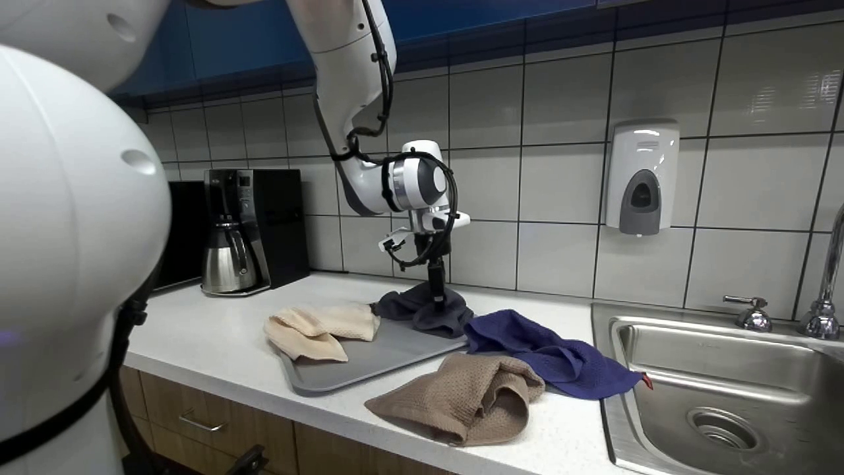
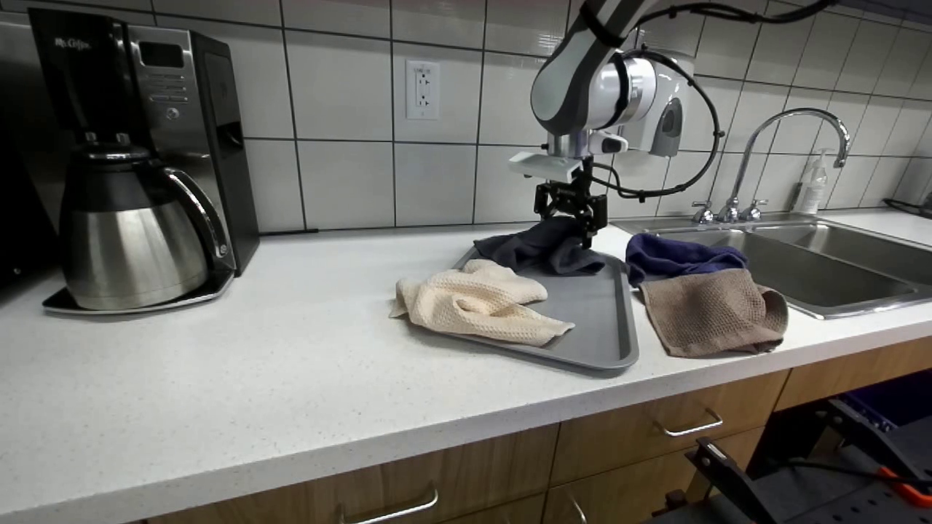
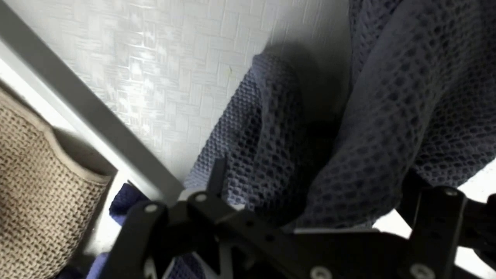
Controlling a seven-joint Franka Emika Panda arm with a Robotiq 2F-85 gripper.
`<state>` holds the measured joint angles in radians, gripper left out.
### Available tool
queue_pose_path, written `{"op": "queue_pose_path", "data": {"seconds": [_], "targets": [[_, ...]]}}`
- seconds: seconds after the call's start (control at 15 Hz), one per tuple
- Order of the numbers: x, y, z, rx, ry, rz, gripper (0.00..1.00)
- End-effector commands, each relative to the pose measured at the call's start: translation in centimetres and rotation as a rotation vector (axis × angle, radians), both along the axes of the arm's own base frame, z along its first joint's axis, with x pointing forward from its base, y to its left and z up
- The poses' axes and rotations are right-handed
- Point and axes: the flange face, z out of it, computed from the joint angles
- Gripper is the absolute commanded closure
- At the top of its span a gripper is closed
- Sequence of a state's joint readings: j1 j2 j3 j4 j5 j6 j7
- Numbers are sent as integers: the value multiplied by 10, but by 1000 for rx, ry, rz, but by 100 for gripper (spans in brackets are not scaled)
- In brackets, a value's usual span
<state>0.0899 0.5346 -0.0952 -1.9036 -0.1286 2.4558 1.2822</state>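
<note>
My gripper [image 2: 566,226] spread wide around a fold of the dark gray cloth [image 2: 537,246], perhaps touching it, this cloth at the back edge of the gray tray [image 2: 593,320], cream cloth [image 2: 477,302] partly on the tray, brown cloth [image 2: 713,313] beside it.

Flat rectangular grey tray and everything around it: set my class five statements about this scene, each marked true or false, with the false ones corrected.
1. The cream waffle-weave cloth lies partly on the flat rectangular grey tray. True.
2. The brown woven cloth lies inside the stainless steel sink. False: it lies on the white speckled countertop.
3. The black fingers are pressed together. False: they stand apart, with dark grey textured cloth between them.
4. The rounded steel carafe of the black and silver coffee maker stands upright. True.
5. A white and grey dispenser is fixed to the white tiled wall. True.
</note>
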Motion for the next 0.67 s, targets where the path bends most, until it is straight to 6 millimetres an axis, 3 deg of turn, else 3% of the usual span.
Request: {"op": "queue_pose_path", "data": {"seconds": [0.0, 0.07, 0.13, 0.6], "targets": [[10, 0, -2, 10, 23, -19, 0], [11, 0, -3, 11, 27, -16, 7], [12, 0, -5, 10, 27, -15, 26], [14, -1, -7, 14, 33, -14, 80]]}}
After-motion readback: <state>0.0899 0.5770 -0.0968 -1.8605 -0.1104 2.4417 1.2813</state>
